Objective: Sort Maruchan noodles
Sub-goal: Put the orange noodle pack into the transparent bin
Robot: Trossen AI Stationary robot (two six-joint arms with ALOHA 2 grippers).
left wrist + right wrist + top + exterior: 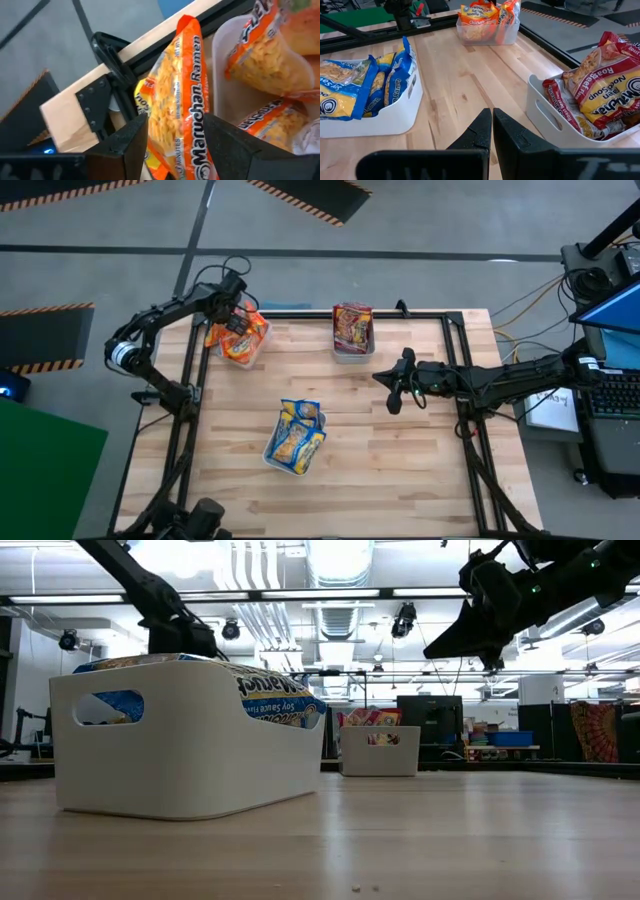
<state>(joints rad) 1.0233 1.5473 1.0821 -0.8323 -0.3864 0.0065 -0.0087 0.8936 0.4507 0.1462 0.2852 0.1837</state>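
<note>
Three white bins (pixel 345 352) of Maruchan noodles: orange packets (pixel 182 110) at the table's (pixel 400 460) far-left corner beneath the parted left gripper (pixel 236 320), red far-centre, blue near-centre; right gripper (pixel 397 390) closed, empty, right of centre.

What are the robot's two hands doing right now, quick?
Left gripper: open, fingers either side of an orange noodle packet over its tray.
Right gripper: shut, holding nothing, above the table.

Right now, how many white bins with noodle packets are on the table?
3. The bin of orange packets sits at the far left corner, the bin of red packets at the far middle, the bin of blue-and-yellow packets near the centre.
</note>
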